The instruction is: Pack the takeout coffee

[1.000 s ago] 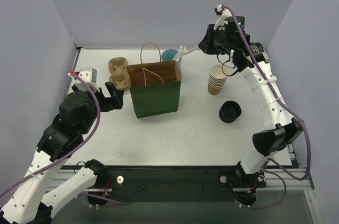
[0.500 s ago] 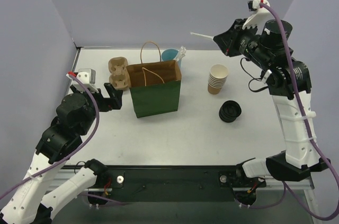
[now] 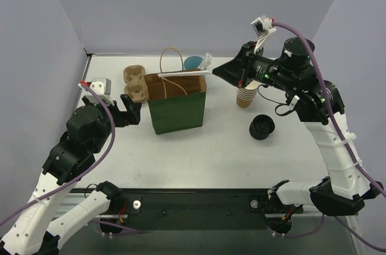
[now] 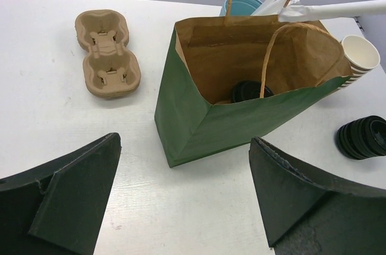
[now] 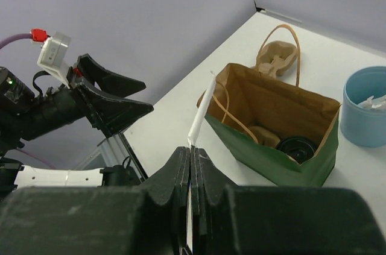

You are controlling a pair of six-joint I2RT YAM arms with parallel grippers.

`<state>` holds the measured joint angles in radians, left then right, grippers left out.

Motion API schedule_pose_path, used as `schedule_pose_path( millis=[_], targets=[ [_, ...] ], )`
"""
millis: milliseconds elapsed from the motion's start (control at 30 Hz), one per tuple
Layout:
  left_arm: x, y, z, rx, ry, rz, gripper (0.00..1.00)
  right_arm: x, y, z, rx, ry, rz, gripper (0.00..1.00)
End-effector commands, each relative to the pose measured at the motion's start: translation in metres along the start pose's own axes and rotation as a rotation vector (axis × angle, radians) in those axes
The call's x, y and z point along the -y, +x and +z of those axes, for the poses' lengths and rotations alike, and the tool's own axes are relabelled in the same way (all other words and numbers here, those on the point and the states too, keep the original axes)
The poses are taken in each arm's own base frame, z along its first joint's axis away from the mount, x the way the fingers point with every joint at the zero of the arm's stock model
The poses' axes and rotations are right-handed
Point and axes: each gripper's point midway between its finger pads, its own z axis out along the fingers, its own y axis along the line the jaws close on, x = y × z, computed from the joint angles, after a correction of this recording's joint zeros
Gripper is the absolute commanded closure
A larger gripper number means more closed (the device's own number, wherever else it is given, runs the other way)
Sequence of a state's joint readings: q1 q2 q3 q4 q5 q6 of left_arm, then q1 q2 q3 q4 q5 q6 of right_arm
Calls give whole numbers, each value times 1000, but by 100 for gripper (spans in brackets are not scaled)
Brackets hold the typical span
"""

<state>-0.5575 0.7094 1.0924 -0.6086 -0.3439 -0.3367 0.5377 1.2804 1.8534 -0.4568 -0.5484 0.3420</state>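
Observation:
The green paper bag [image 3: 178, 110] stands open in mid-table. The takeout coffee sits inside it; its black lid [image 4: 250, 91] shows in the left wrist view and in the right wrist view [image 5: 297, 146], while the tan cup body is mostly hidden. My right gripper [image 3: 218, 73] is shut on a white stick [image 3: 187, 73] and holds it level over the bag's mouth. The stick [image 5: 202, 110] juts from the shut jaws of the right gripper [image 5: 190, 149]. My left gripper [image 3: 129, 110] is open and empty, left of the bag [image 4: 199, 128].
A tan pulp cup carrier [image 3: 135, 83] lies left of the bag. A light-blue cup [image 3: 193, 62] with white sticks stands behind the bag. A stack of cream paper cups [image 3: 244, 97] and a stack of black lids [image 3: 262, 126] stand to the right.
My right arm lifted the white stick from the light-blue cup, swung high, then came down and left so that the stick lies over the bag's mouth. The left arm has not moved.

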Motion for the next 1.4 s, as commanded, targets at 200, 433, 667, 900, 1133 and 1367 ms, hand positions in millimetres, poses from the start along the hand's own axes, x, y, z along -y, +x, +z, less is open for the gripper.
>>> schedule_pose_path(
  millis=[200,433,667,900,1133,1367],
  targets=[
    [0,-20,-11,72,12,-25,3,0,5,20,-2,-40,30,100],
    [-2,-16,-11,71,4,-36,3,16,18,37,-51,-8,37,100],
    [-5,-15,-12,77,-7,-38,3,27,31,59,-103,11,68,100],
    [-12,-12,-15,72,-34,-14,3,43,45,75,-153,62,55,100],
    [-16,-8,-19,76,-40,-22,3,41,48,116,-172,61,26,100],
    [-22,-10,-25,92,-53,-11,3,26,64,166,-236,27,30,83]
  ],
)
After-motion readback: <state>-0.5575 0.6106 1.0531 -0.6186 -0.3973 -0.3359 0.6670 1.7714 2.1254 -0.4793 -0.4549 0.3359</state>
